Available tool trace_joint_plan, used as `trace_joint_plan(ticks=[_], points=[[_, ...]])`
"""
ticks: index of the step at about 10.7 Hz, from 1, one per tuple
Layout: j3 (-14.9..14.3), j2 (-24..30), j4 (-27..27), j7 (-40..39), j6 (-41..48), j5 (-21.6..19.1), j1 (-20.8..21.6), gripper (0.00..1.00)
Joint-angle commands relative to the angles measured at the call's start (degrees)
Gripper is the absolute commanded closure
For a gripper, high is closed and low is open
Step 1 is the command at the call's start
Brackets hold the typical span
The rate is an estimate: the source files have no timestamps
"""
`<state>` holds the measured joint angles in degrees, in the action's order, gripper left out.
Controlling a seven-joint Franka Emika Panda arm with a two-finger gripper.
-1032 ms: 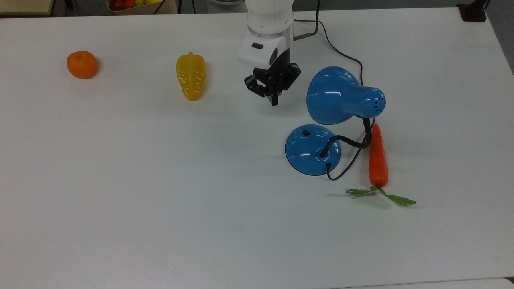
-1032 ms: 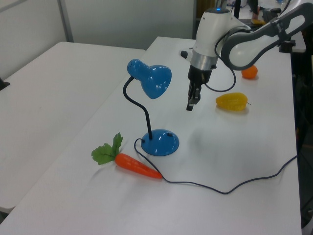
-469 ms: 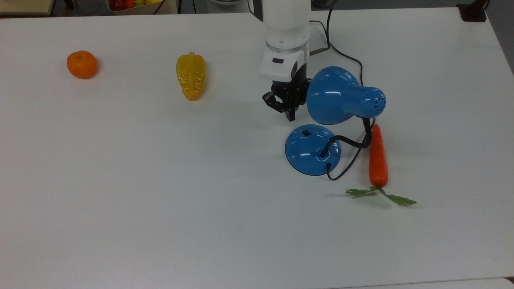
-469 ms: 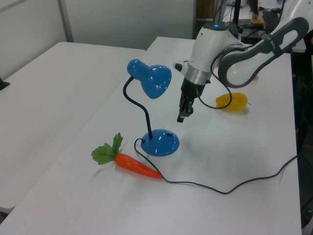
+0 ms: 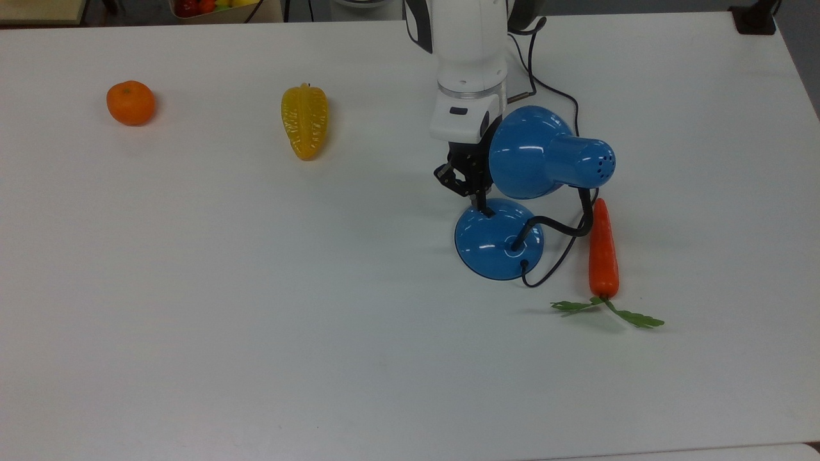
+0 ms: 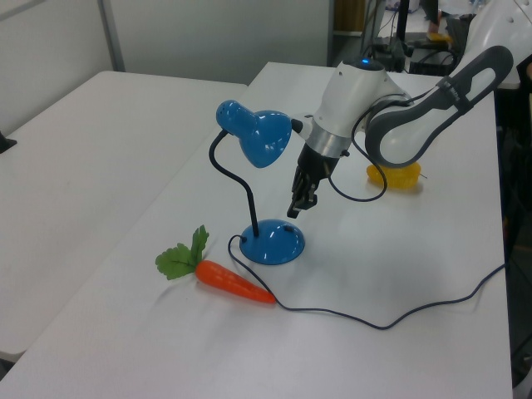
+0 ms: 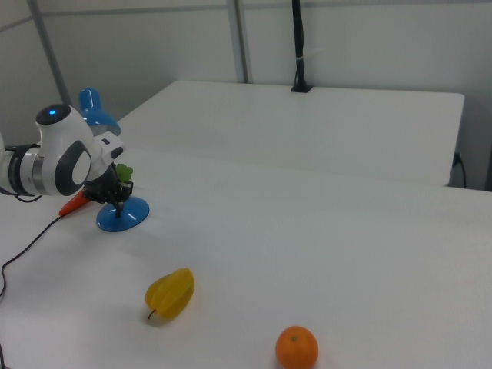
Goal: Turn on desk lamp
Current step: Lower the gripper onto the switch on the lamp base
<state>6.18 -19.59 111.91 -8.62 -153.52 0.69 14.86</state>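
Desk lamp (image 5: 544,160): glossy blue, black gooseneck.

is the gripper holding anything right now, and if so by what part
Nothing is held. The gripper has its fingers together and points down at the edge of the desk lamp base, by the switch, with nothing between the fingers.

No text can be read anywhere (labels, brands, numbers)
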Motion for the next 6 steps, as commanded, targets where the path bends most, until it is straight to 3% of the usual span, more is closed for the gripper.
trace_joint_plan(ticks=[1,6], points=[[1.2,-1.8,-1.5,-0.7,-1.1,1.3,0.2,1.0],[1.5,-3.4,-1.8,-0.3,-4.0,2.2,0.9,1.0]])
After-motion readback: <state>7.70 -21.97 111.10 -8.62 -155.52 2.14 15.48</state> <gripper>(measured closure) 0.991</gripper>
